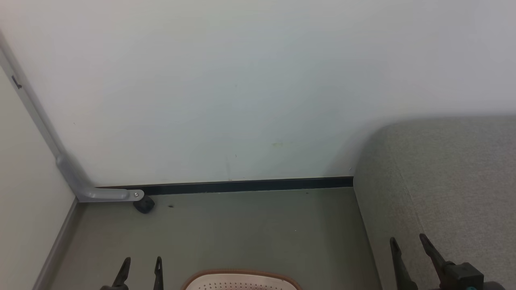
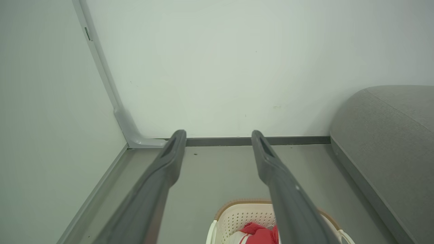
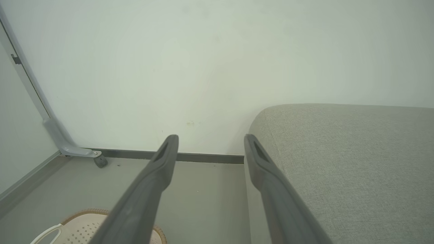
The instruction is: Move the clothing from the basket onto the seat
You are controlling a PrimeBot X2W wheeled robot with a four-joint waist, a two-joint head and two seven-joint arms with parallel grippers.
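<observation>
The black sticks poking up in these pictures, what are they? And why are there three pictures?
They are a robot's fingers. Each arm ends in a pincer with two. One picture comes from its head: the left pincer and right pincer are both open, holding nothing. The other two come from cameras on its wrists, looking along the fingers. On the floor stands a basket with red clothing inside. The grey seat is off to its right.

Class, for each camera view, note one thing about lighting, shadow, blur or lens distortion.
Head view: soft, even light, no glare; a faint shadow darkens the wall beside the seat. Left wrist view: the wide lens makes the left end effector swell and soften toward the bottom edge. Right wrist view: the wall is brightest centrally, dimmer toward the corners.
</observation>
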